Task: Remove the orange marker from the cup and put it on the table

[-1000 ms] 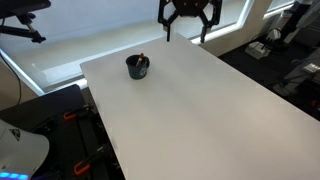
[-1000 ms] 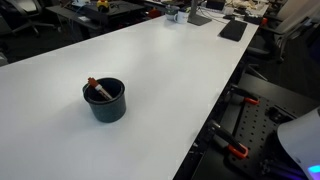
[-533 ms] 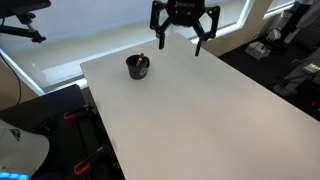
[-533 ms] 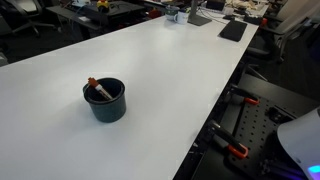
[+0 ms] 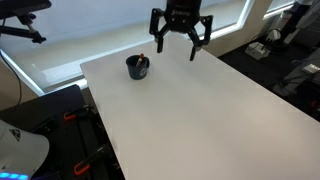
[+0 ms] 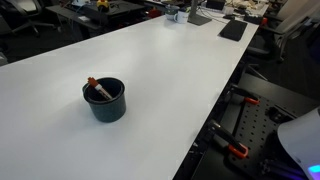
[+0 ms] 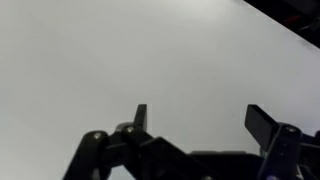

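The small black cup (image 5: 138, 67) stands on the white table (image 5: 200, 110) near its far corner. It also shows in an exterior view (image 6: 105, 100). The orange marker (image 6: 99, 89) leans inside the cup, its tip above the rim; it is a small orange fleck in an exterior view (image 5: 142, 58). My gripper (image 5: 176, 46) hangs open and empty in the air above the table's far edge, to the right of the cup and well apart from it. The wrist view shows its two spread fingers (image 7: 200, 118) over bare white table, with no cup in sight.
Desks with dark devices (image 6: 232, 30) stand beyond the table's far end. Black frames with orange clamps (image 6: 238, 120) sit beside the table's long edge. A window band (image 5: 60, 40) runs behind the table.
My gripper has moved lower and toward the cup, from the window edge toward the table. The cup and marker have not moved.
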Robot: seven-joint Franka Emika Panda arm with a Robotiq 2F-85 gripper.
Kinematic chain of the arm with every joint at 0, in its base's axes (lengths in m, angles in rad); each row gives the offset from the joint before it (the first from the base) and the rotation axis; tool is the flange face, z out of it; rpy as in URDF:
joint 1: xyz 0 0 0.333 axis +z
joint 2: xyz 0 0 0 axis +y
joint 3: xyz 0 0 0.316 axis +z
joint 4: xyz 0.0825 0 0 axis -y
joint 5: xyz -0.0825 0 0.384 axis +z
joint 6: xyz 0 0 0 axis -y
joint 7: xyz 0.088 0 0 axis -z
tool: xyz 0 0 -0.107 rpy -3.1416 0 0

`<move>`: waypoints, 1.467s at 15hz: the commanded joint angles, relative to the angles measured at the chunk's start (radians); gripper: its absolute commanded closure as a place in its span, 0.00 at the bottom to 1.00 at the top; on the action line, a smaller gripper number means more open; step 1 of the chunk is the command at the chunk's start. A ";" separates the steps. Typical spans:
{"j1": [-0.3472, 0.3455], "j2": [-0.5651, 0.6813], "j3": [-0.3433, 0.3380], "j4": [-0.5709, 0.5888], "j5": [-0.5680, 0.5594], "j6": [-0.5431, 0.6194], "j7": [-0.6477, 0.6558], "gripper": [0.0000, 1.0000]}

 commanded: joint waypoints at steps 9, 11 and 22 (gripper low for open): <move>0.115 0.211 0.109 0.031 0.124 0.160 0.479 0.00; 0.136 0.240 0.119 0.045 0.124 0.167 0.511 0.00; 0.169 0.348 0.167 0.075 0.290 0.249 0.601 0.00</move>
